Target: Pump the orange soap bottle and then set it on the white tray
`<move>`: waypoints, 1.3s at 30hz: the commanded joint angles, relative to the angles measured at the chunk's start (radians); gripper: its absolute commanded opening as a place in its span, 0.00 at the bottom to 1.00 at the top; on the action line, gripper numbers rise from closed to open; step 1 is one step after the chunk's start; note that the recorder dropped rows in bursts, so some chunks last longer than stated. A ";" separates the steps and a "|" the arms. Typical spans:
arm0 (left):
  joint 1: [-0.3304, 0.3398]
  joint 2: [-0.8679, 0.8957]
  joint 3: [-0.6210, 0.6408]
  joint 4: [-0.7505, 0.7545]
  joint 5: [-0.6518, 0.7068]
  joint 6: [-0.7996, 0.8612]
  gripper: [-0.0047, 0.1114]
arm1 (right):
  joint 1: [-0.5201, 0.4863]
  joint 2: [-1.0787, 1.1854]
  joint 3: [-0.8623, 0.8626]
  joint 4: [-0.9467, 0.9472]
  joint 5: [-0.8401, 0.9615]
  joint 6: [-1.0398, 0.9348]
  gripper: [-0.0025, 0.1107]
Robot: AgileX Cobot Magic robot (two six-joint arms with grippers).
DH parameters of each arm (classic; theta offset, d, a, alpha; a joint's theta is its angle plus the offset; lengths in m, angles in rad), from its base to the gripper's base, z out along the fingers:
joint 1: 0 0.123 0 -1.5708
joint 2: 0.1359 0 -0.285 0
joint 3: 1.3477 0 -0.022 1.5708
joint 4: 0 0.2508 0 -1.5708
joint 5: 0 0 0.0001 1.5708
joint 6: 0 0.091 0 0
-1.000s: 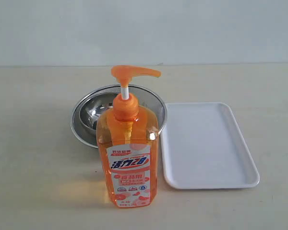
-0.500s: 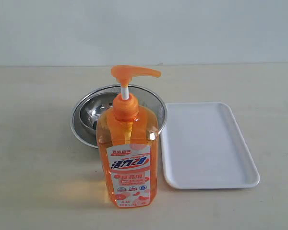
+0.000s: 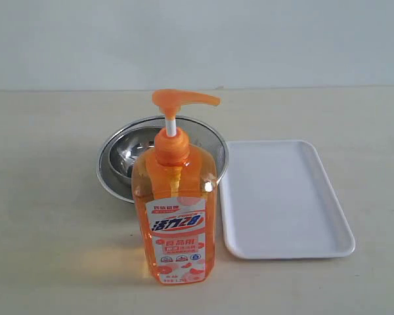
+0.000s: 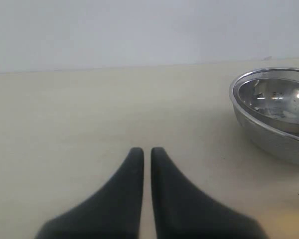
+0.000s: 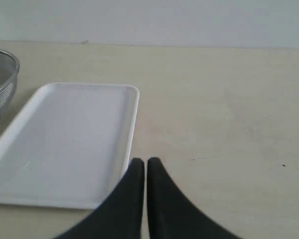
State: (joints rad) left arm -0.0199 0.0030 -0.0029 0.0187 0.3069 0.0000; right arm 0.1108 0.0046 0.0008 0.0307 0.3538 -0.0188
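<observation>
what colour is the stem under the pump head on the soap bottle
White, on the orange soap bottle; the stem shows best in the exterior view.

- The orange soap bottle [image 3: 176, 190] has a white-and-pink label [image 3: 178, 244] with large blue lettering that reads "活力28".
- The smaller print on the label is too small to read.
</observation>
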 commanded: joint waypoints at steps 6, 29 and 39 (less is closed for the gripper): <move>0.002 -0.003 0.003 -0.009 0.000 0.000 0.08 | -0.002 -0.005 -0.001 -0.001 -0.006 -0.002 0.02; 0.002 -0.003 0.003 -0.009 0.000 0.000 0.08 | -0.002 -0.005 -0.001 -0.007 -0.051 -0.013 0.02; 0.002 -0.003 0.003 -0.009 0.000 0.000 0.08 | -0.002 -0.005 -0.001 -0.019 -0.260 -0.028 0.02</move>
State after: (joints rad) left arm -0.0199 0.0030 -0.0029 0.0187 0.3069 0.0000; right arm 0.1108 0.0046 0.0008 0.0198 0.1440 -0.0298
